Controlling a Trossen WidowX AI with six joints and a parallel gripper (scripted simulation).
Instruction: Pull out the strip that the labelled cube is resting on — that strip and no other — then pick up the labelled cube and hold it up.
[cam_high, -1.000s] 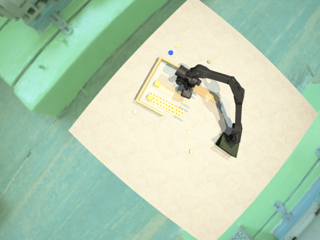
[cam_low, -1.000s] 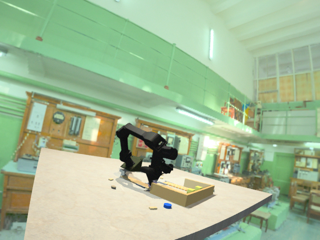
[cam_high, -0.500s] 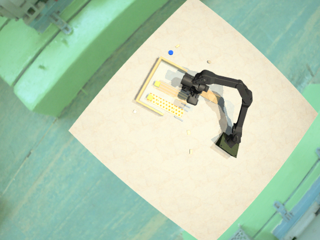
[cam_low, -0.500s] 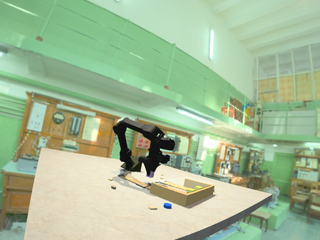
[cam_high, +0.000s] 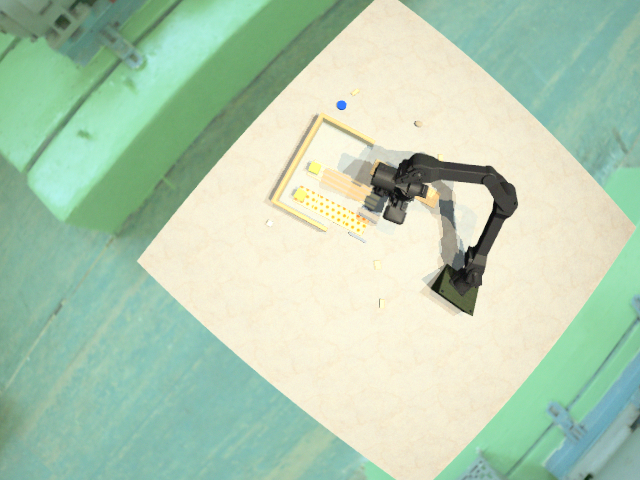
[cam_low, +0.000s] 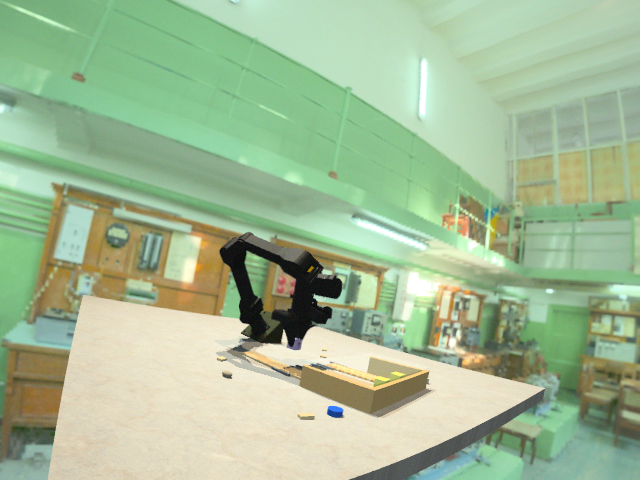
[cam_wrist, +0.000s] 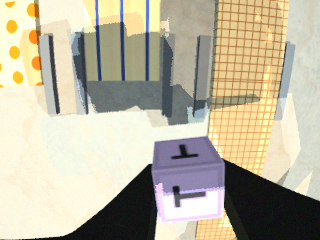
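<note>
An industrial electrical workshop, its green-painted hall lined with wooden instrument panels (cam_low: 129, 253) bearing dials and gauges. A railed green mezzanine gallery (cam_low: 310, 155) runs overhead, above benches stacked with grey test equipment (cam_low: 364, 322).

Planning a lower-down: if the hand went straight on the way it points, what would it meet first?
Probably the grid strip: the hand, shut on the cube, points down, and that strip lies right under the cube. Depth is unclear.
</note>
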